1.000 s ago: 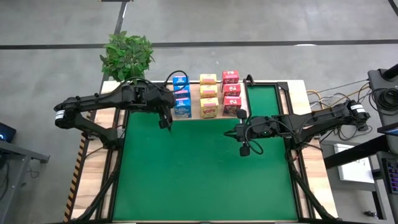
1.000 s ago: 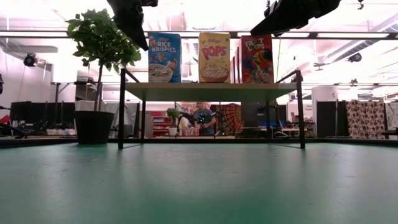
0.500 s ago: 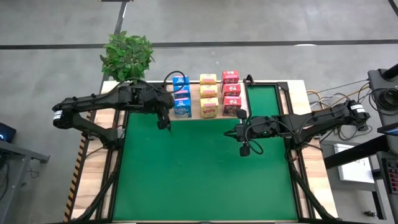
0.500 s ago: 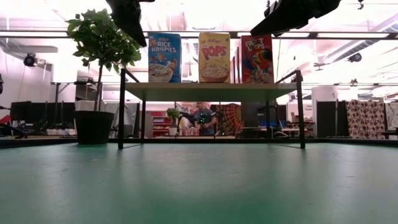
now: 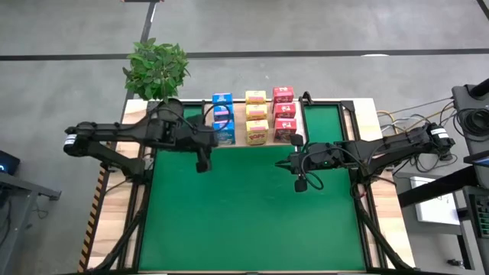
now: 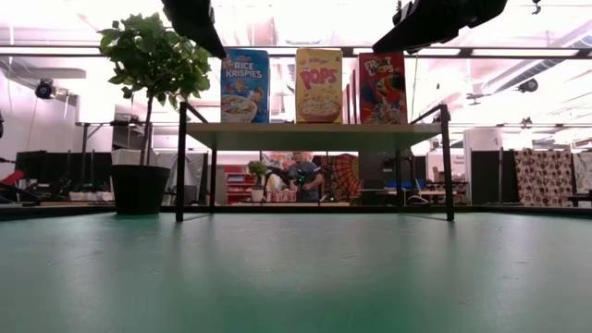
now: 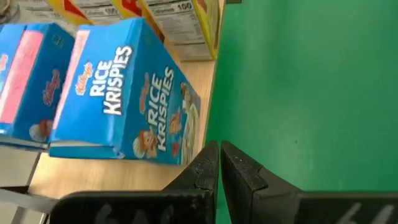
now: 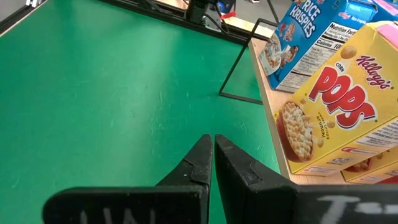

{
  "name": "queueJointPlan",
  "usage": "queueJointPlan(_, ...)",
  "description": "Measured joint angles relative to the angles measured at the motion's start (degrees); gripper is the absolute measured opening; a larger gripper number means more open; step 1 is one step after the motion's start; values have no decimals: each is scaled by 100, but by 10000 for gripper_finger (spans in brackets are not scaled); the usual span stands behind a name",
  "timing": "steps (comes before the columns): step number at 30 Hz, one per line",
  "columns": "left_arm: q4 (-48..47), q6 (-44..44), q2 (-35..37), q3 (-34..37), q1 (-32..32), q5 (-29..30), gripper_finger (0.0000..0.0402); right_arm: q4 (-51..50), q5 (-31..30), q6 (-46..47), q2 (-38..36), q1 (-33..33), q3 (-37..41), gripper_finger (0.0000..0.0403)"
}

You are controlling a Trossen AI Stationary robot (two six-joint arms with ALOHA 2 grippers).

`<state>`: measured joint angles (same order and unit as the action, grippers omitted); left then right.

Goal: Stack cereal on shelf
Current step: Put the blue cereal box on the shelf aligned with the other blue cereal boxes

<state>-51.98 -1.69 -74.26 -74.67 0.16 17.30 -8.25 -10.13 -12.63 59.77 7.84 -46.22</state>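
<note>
The cereal boxes stand upright on their bottoms on the shelf point(image 5: 238, 124), a light-wood board on black legs point(image 6: 314, 136) at the table's far side. They form a blue row point(image 5: 222, 116), a yellow row point(image 5: 257, 118) and a red row point(image 5: 283, 114). My left gripper point(image 5: 215, 140) is shut and hovers just beside the nearest blue box point(image 7: 134, 93), at the shelf's front left corner, touching nothing. My right gripper point(image 5: 280, 163) is shut and hangs above the green mat in front of the red row, with the yellow box point(image 8: 339, 106) off to its side.
A potted plant point(image 5: 157, 67) stands at the far left corner beside the shelf. The green mat point(image 5: 252, 214) spreads out in front of the shelf. A black wire frame point(image 5: 325, 122) borders the mat to the shelf's right. A person point(image 6: 301, 174) shows far behind.
My left gripper has shifted slightly toward the table's near edge and has stayed shut. The boxes have not moved.
</note>
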Motion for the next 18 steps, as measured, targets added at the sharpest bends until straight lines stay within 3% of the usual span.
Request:
queueJointPlan(8,19,8,0,98,2,687,0,0,0,5,0,0,0,9)
queueJointPlan(18,34,8,0,87,2,770,0,0,0,13,0,0,2,9)
